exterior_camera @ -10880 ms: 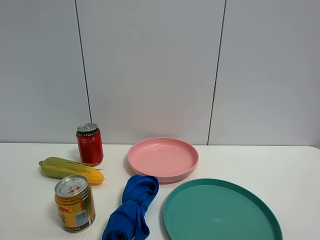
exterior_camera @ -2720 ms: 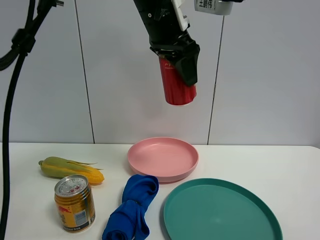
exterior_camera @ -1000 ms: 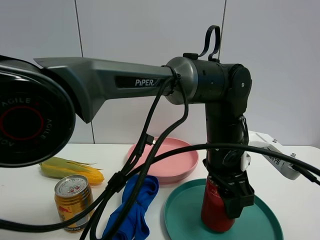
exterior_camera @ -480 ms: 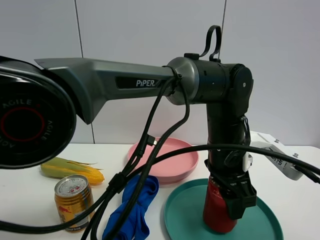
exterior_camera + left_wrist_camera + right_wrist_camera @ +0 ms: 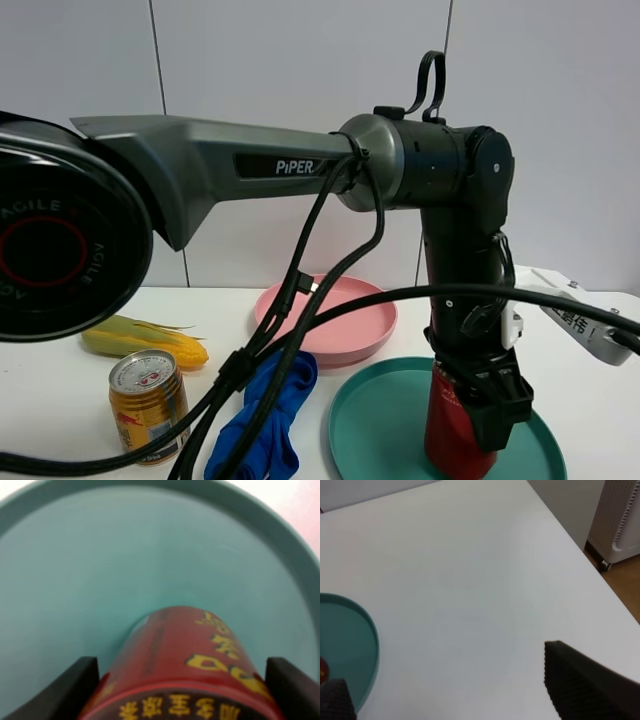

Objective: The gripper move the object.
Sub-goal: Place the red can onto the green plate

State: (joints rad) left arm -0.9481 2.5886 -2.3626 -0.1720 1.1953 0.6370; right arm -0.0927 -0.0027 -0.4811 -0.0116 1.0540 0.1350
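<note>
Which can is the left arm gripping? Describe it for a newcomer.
Find the big teal plate at the front right of the table. The red can the left gripper holds upright within its rim is it: tall, slim, gold lettering, unlike the shorter, wider gold can at front left.

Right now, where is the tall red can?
High view, lower right: tall red can upright on the round teal plate, gripped by the black left gripper.
</note>
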